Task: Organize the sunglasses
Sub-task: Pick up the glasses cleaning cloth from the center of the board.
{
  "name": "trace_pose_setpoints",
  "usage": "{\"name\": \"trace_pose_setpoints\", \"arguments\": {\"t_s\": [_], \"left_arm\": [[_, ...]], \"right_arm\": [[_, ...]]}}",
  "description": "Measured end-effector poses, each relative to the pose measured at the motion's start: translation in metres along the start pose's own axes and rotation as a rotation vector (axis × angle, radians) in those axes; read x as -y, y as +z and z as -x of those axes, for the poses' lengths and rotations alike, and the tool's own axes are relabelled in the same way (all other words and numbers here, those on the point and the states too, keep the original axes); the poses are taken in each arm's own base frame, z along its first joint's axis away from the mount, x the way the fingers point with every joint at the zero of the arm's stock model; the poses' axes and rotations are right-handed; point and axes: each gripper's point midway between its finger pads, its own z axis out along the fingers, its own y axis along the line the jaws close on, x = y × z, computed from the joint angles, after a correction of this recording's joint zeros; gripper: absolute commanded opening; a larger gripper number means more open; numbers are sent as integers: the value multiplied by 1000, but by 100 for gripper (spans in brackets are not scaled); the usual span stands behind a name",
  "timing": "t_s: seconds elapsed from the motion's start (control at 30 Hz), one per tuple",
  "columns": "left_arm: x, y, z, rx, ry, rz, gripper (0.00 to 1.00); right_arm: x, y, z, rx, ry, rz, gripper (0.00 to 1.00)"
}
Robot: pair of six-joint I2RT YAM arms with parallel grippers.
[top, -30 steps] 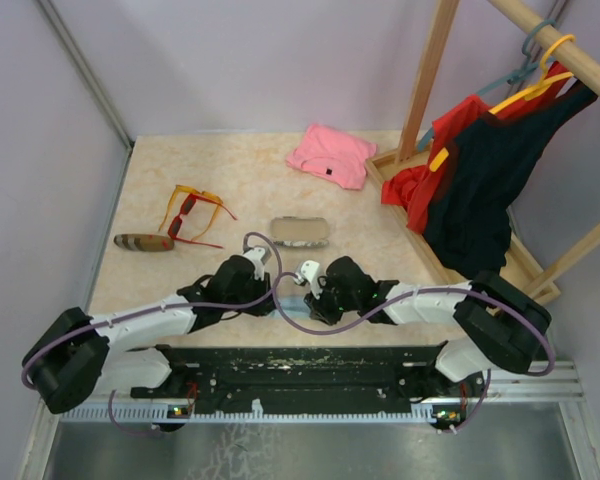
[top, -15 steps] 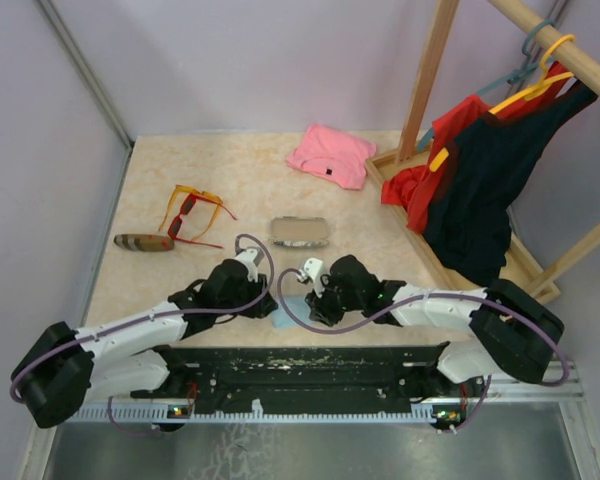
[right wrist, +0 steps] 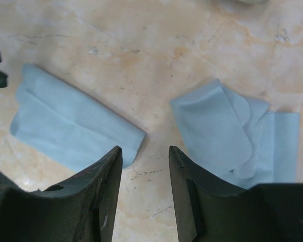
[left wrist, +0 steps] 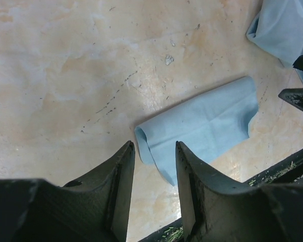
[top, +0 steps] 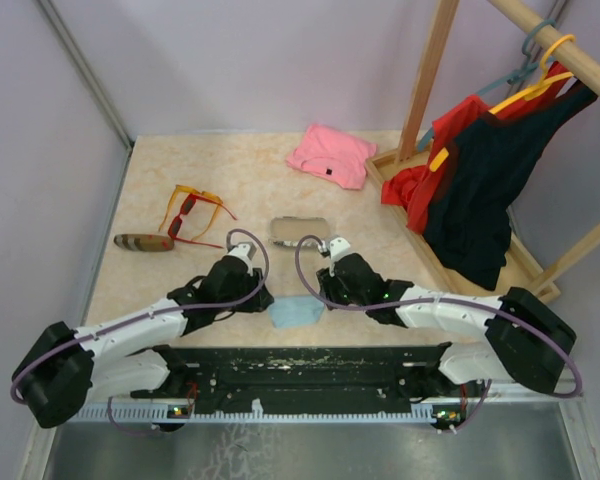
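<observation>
While left pincer (left wrist: 154, 148) and right pincer (right wrist: 144, 151) gape empty, 2 blue cloths (right wrist: 76, 126) beneath, sunglasses (top: 187, 215) apart

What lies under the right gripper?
Under the right gripper: bare table, flanked by a folded light blue cloth and a crumpled cloth. Its fingers hide each cloth's near edge.

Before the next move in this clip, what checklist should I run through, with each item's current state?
1. Left gripper open and empty: ok.
2. Right gripper open and empty: ok.
3. Folded cloth and second cloth lying free on the table: ok.
4. Red sunglasses and orange sunglasses put away: not ok, both lie bare near the brown case.
5. Grey case open: cannot tell.
</observation>
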Motion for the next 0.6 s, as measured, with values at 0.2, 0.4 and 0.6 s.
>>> {"name": "trace_pose_setpoints", "arguments": {"t_s": [0.2, 0.4, 0.6], "left_arm": [[0, 4, -11, -52, -8, -3, 45], [3, 9, -18, -84, -8, -22, 42], [3, 14, -24, -108, -8, -24, 39]], "right_arm": [[13, 7, -14, -45, 90, -95, 43], [16, 8, -15, -42, 127, -120, 43], [17, 9, -15, -39, 146, -127, 43]]}}
